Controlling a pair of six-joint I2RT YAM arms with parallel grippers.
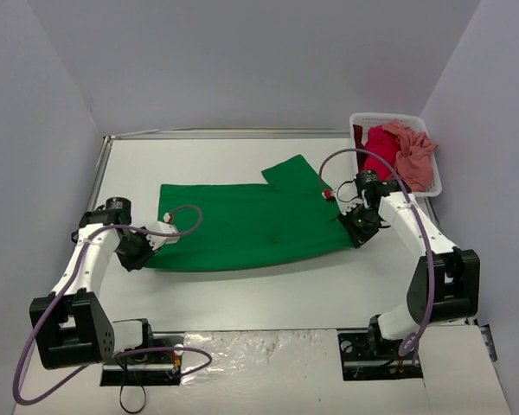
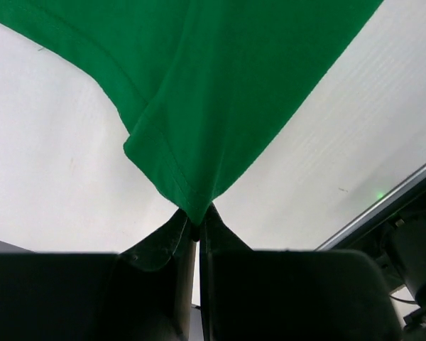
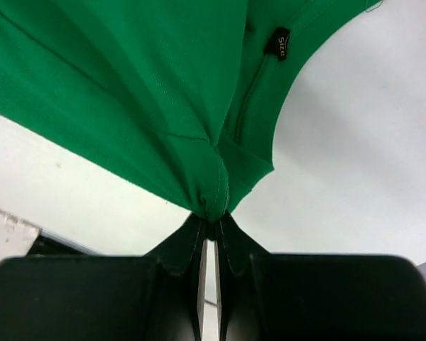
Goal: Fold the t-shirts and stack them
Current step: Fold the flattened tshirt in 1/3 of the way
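Note:
The green t-shirt [image 1: 242, 226] lies spread across the middle of the table, one sleeve pointing to the back. My left gripper [image 1: 149, 245] is shut on its near left corner, seen as a pinched hem [image 2: 193, 213] in the left wrist view. My right gripper [image 1: 356, 226] is shut on its right end near the collar; the pinched cloth [image 3: 214, 207] and a black size tag [image 3: 278, 44] show in the right wrist view. The crimson t-shirt [image 1: 379, 149] and the salmon pink t-shirt [image 1: 413, 154] lie crumpled in the basket.
The white slatted basket [image 1: 391, 118] stands at the back right corner. A metal rail [image 1: 99, 177] runs along the table's left edge and the back. Grey walls close in on both sides.

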